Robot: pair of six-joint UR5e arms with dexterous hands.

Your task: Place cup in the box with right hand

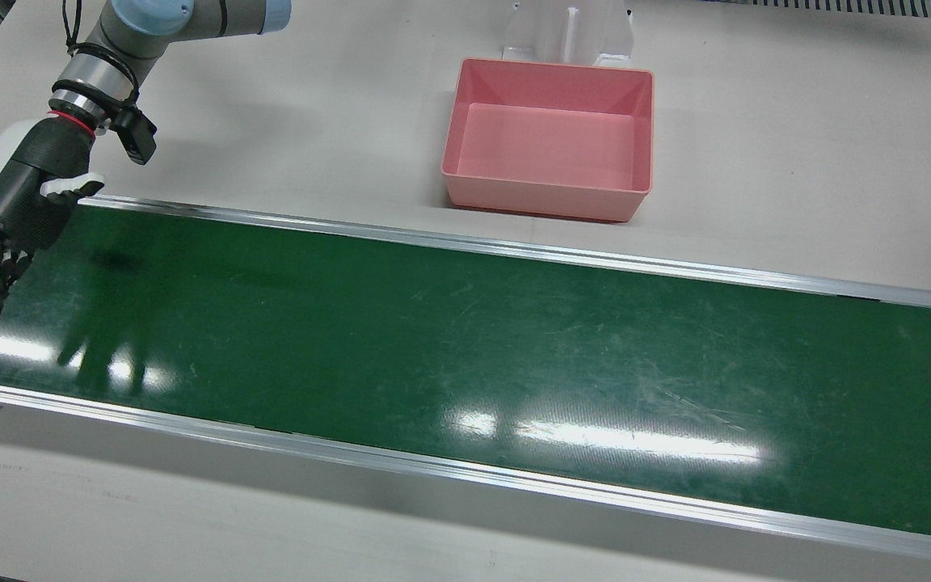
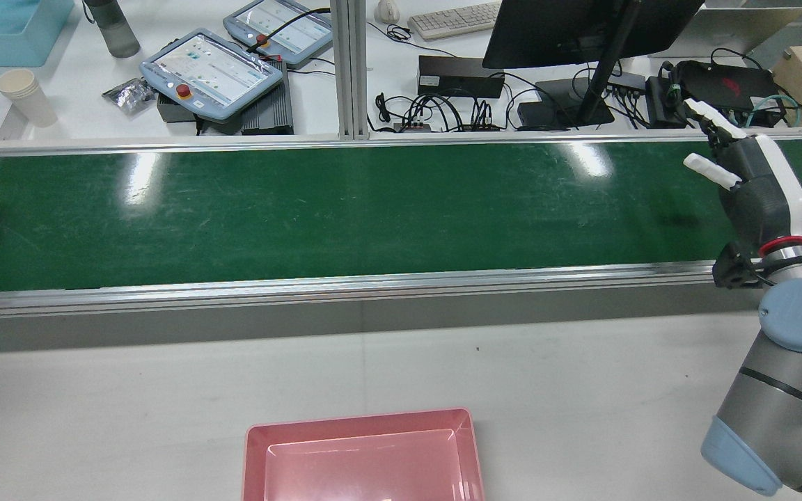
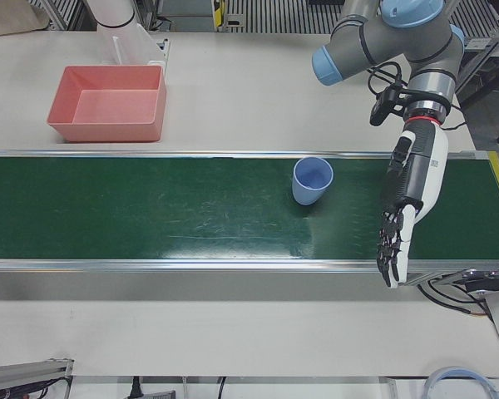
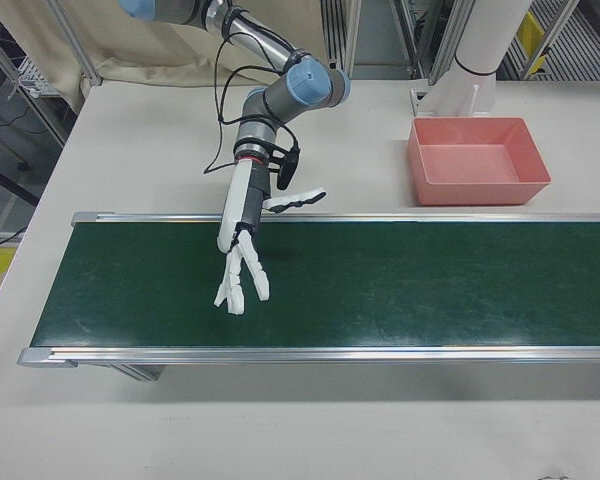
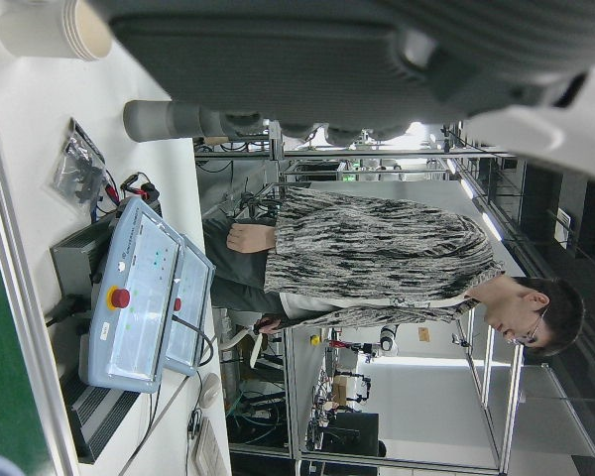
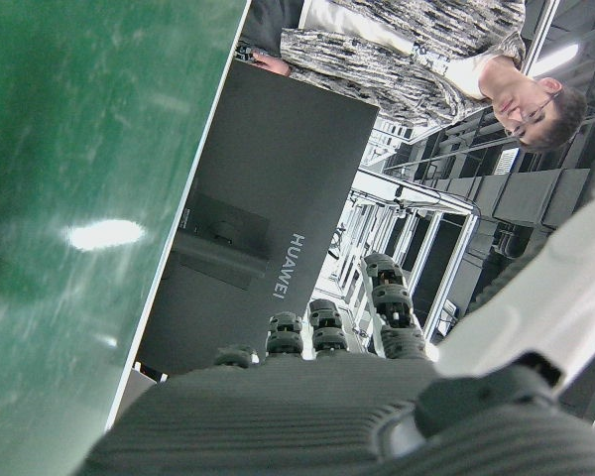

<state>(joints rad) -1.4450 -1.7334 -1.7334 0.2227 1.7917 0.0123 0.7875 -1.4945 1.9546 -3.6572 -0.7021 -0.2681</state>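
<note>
One blue cup (image 3: 313, 180), left-front view, stands upright on the belt (image 3: 150, 224) toward worktop's left end, mouth up, long axis vertical, prob. light, stiff, slick, so grip round its wall, w/ left hand (image 3: 403, 208) nearby, fingers spread, empty; right-front view: right hand (image 4: 245, 250) splayed wide, empty, over belt's opposite end, box (image 4: 480, 190) unfilled.

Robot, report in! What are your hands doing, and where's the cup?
Both hands open: right hand, left hand. Blue cup upright on conveyor belt near left hand. Pink box empty.

Two teach pendants (image 2: 213, 67), keyboard (image 2: 453, 19) and monitor (image 2: 554, 31) sit behind the belt.
</note>
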